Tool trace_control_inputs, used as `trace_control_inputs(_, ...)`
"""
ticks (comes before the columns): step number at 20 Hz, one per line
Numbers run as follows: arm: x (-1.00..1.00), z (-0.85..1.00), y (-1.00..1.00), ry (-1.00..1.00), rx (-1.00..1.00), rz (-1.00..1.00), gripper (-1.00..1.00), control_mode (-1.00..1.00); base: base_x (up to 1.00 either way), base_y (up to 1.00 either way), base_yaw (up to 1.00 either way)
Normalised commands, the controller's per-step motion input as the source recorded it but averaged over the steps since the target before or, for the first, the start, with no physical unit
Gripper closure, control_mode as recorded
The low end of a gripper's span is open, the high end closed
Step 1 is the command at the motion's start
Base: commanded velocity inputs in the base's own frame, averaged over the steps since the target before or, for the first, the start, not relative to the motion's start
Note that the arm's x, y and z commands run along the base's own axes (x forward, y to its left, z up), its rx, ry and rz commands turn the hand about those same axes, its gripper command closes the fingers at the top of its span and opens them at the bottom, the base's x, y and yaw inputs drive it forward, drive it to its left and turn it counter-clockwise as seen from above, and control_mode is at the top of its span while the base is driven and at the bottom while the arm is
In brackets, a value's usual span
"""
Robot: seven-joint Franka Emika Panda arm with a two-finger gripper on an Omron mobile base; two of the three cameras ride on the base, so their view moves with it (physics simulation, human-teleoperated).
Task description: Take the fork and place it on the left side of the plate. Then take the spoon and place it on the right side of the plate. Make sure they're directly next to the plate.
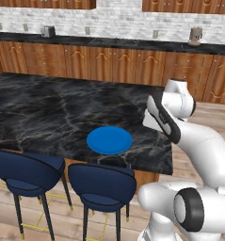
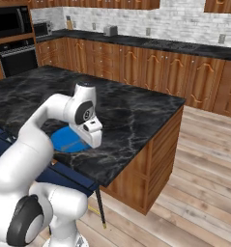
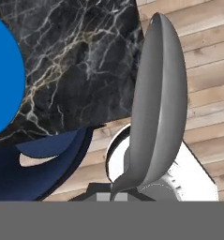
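My hand (image 3: 114, 196) is clenched on the spoon (image 3: 158, 108). In the hand view its handle runs down between my fingertips at the bottom edge, and the grey oval bowl rises large and close, seen nearly edge-on. Behind the bowl there is wooden floor (image 3: 207, 56); the bowl itself sits past the edge of the desk (image 3: 80, 56), over the floor side.

The plate (image 1: 109, 140), flat bright blue, lies on the black marble desk near its front edge, above the blue stools (image 1: 102, 186). In the right base view the plate (image 2: 64, 140) is partly hidden by my arm and wrist, which hang just over its right part. In the hand view the plate (image 3: 5, 79) is a blue arc at the left edge, well apart from the spoon bowl, with bare marble between them. A blue stool seat (image 3: 48, 154) is below the desk edge there.

Fork: can't spot it on the desk in any view.

Wooden cabinets (image 1: 109, 61) run along the back wall under a dark worktop.
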Motion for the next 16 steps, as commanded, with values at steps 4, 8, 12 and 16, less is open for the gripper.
trace_control_inputs(4,0.47,-0.48,0.0,-0.13,0.0,0.04,1.0,-1.0,0.0,0.0,0.0)
trace_control_inputs(8,0.67,-0.53,0.0,-0.13,0.0,0.05,1.0,-1.0,0.0,0.0,0.0)
trace_control_inputs(12,0.67,-0.51,0.0,-0.15,0.0,0.05,1.0,-1.0,0.0,0.0,0.0)
trace_control_inputs(16,0.52,-0.34,0.0,-0.13,0.0,0.05,1.0,-1.0,0.0,0.0,0.0)
